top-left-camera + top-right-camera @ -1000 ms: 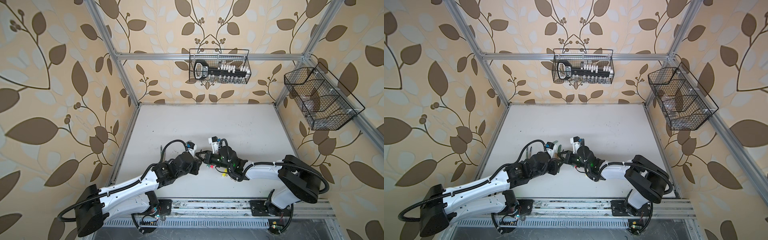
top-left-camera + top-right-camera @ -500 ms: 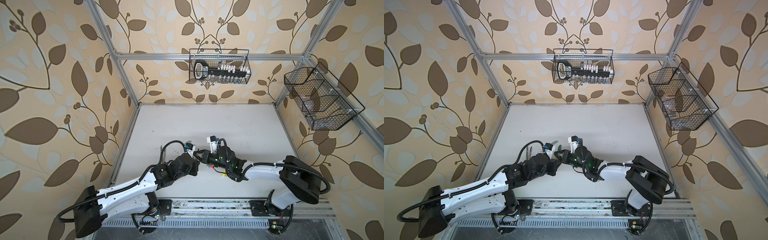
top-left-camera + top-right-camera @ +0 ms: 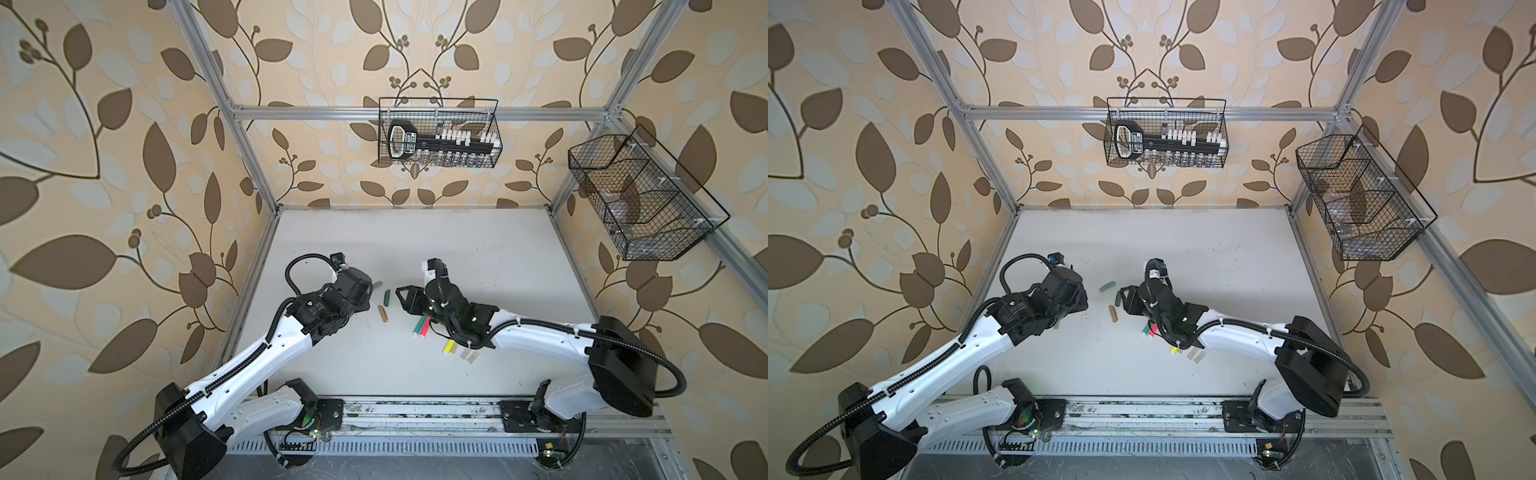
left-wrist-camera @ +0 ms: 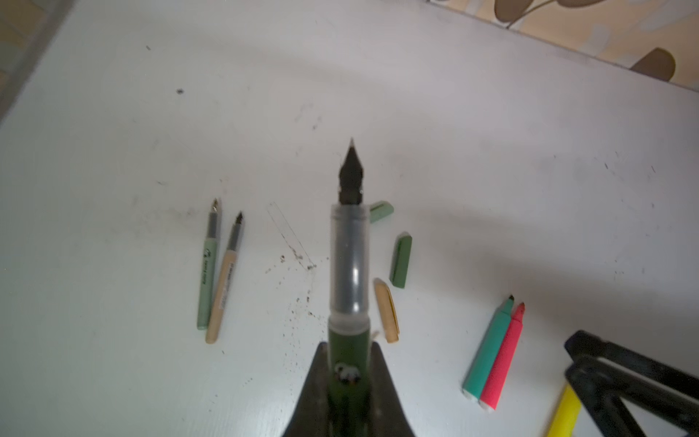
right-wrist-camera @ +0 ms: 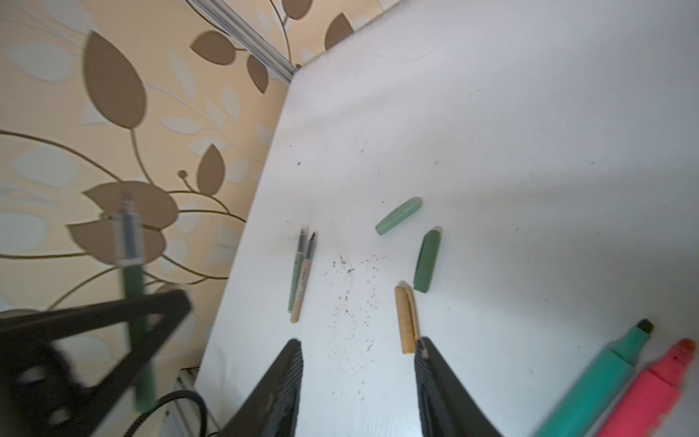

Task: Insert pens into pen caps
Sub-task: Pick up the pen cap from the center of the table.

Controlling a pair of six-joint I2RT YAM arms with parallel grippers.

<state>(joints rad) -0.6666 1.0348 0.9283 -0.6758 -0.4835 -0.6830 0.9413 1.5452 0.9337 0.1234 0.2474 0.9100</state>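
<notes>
Dark green pen (image 4: 348,272): slim stick with a clear grip section and a bare black nib; held raised over the white table (image 4: 491,189).
Left gripper (image 4: 348,346): jaws clamped on the pen's green barrel, nib pointing away from the wrist.
Right gripper (image 5: 358,342): jaws apart, nothing between them.
Tan cap (image 5: 405,319): short stubby sleeve lying flat, near end just beside one right fingertip; contact cannot be told.
Dark green cap (image 5: 427,261): matching stubby sleeve, flat, just past the tan cap and offset toward that same finger; long axis runs roughly along the right gripper's reach, so the jaws would close across its width.
Sage green cap (image 5: 398,216): farthest, clear of the approach.
Nearer arm: judged to be the right; in a top view the dark green cap (image 3: 387,297) is seen just beside it.
</notes>
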